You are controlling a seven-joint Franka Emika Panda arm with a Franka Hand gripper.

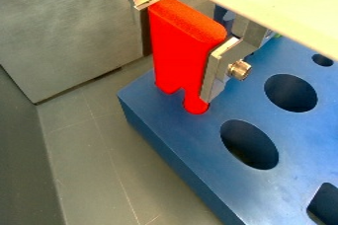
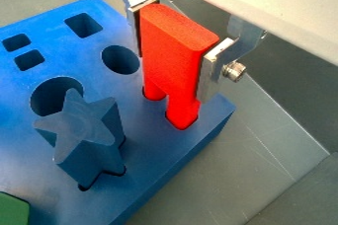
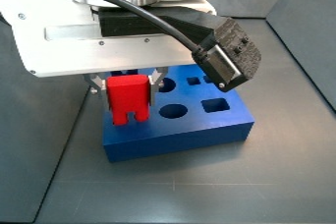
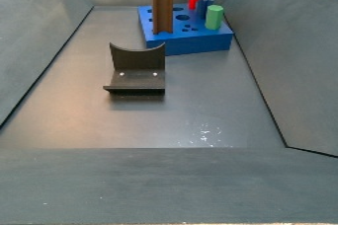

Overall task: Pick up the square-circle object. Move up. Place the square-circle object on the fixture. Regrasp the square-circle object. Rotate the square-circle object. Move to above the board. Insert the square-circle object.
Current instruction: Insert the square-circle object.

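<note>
While you hold: the gripper [image 2: 179,43] hangs above the near corner of the large thick blue slab board [image 2: 34,66], clamped on the small bright red block, the square-circle object [image 2: 176,56].
Pincer state: the flat silver fingers [image 1: 222,63] are closed on the red block's upper part, one plate on each side face; nothing else sits between them.
Object position: upright, its two separate legs pointing down at the board's holes near an edge; in a side view [image 3: 128,98] it sits at about 9 o'clock of the round holes.
Contact: you cannot tell whether the legs touch the blue face or hover just above it.
Handling: it looks rigid, light and smooth-sided, so expect slip if it catches on a hole's rim.
Hold point: keep your grip high on the flat faces, leaving the lower end free.
Elsewhere: the dark angled fixture [image 4: 133,69] stands well apart, unoccupied; a tall brown rectangular block [image 4: 161,10] and a green-topped peg [image 4: 214,18] stand on the board.
</note>
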